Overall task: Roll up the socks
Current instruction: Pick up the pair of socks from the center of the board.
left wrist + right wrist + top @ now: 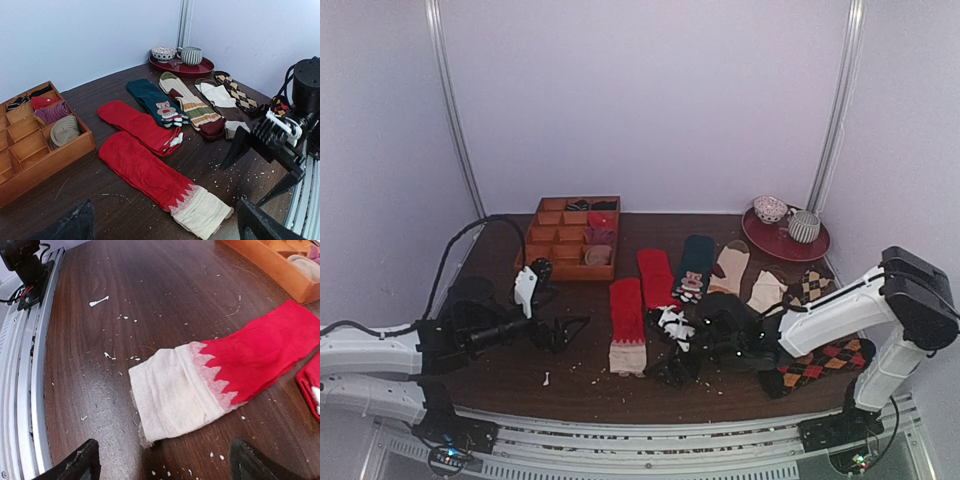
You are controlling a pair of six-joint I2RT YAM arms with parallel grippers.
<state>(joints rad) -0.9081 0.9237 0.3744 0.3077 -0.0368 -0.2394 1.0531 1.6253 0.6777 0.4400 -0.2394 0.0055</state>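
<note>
A red sock with a cream patterned end (627, 325) lies flat at the table's middle front. My right gripper (665, 350) is open just right of its cream end, low over the table. In the right wrist view the cream end (170, 395) lies just ahead of the open gripper (165, 455), untouched. My left gripper (575, 333) is open and empty left of that sock; its view shows the sock (150, 175) ahead of it. Behind lie a red sock with a white mark (657, 277), a dark teal sock (696, 258), beige striped socks (730, 268) and argyle socks (820, 362).
A wooden compartment tray (568, 272) with rolled socks stands at the back left. A red plate (770, 243) with a bowl and a cup stands at the back right. White crumbs are scattered on the dark table. A metal rail (20, 365) runs along the near edge.
</note>
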